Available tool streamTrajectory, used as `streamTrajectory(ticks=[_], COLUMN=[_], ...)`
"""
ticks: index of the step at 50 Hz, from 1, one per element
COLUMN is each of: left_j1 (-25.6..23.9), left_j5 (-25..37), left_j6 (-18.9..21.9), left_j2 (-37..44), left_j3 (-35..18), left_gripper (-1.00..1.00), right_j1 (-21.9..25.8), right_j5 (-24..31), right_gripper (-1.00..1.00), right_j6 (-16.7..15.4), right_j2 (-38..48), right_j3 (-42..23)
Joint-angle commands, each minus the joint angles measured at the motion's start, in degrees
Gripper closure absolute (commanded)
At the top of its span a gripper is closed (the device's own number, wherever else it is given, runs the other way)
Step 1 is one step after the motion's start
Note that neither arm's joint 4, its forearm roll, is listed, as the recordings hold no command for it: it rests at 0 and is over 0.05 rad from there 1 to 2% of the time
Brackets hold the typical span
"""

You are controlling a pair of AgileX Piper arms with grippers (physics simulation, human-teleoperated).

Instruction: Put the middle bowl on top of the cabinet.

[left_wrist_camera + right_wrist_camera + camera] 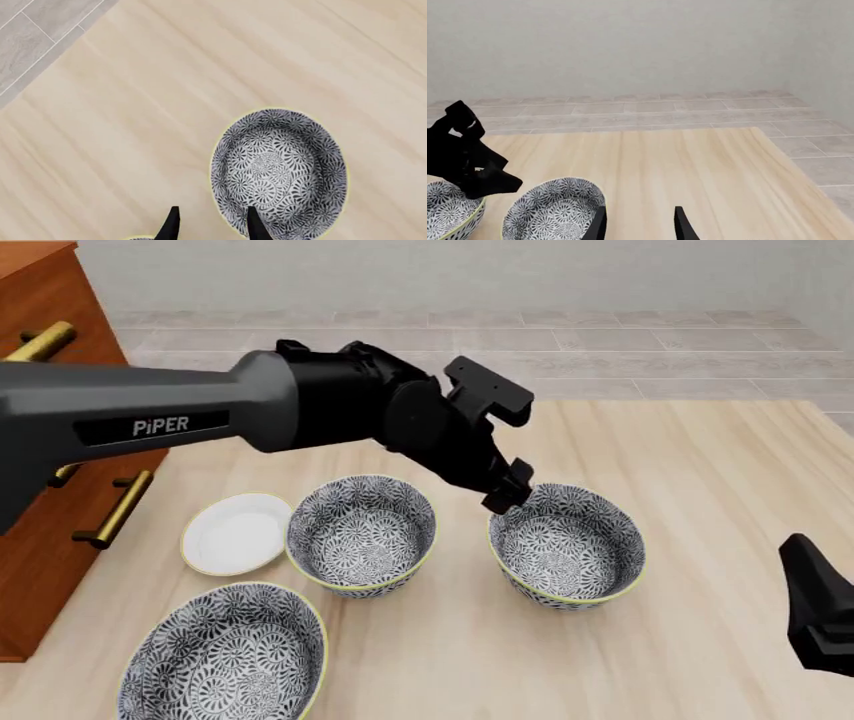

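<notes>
**Left gripper poised over the right-hand bowl's rim, nothing held**

In the left wrist view the left gripper's two black, tapered fingertips stand apart with bare table between them; one tip overlaps the rim of the right-hand bowl, and nothing is clamped. From the front, the gripper hangs just above that bowl's rim on the side nearest the middle bowl.

The left arm is a smooth dark-grey tube with glossy black wrist joints – white lettering on it reads "PiPER".

The middle bowl sits on the table, just beside the right-hand bowl and touching neither it nor any gripper. It is deep and round, covered inside and out in a dense grey-and-white floral pattern, with a thin yellow-green rim. A third matching bowl lies nearer the camera than the middle bowl, and a plain white plate sits between the middle bowl and the cabinet – reddish-brown wood with brass bar handles.

The right gripper's fingertips are parted and empty, well apart from the middle bowl.

The table is pale wood with faint grain.
</notes>
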Motion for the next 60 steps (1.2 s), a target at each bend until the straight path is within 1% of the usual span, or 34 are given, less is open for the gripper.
streamTrajectory(ticks=[1, 10, 18, 38, 49, 54, 60], left_j1=[0.6, 0.7, 0.4, -1.8, -1.7, -1.1, -1.8], left_j5=[0.1, 0.5, 0.0, -1.8, -2.6, -2.9, -3.4], left_j6=[0.6, -0.1, -0.9, -2.9, -3.9, -3.5, -4.0], left_j2=[2.8, 5.1, 6.5, 7.5, 8.2, 8.8, 8.8], left_j3=[-1.7, -3.6, -4.0, -3.3, -3.3, -3.4, -2.8], left_gripper=[-1.0, -1.0, -1.0, -1.0, -1.0, -1.0, -1.0], right_j1=[-0.1, 0.1, 0.0, -0.1, -0.1, 0.1, 0.1], right_j5=[-0.5, 0.4, 0.3, 0.0, 0.3, 0.7, 1.0], right_gripper=[-1.0, -1.0, -1.0, -1.0, -1.0, -1.0, -1.0], right_j6=[0.2, 0.3, 0.5, 0.6, 0.6, 0.7, 0.6], right_j2=[0.6, 0.1, 0.3, 0.8, 0.6, 0.3, 0.1], right_j3=[0.0, 0.0, 0.0, 0.0, 0.0, 0.0, 0.0])
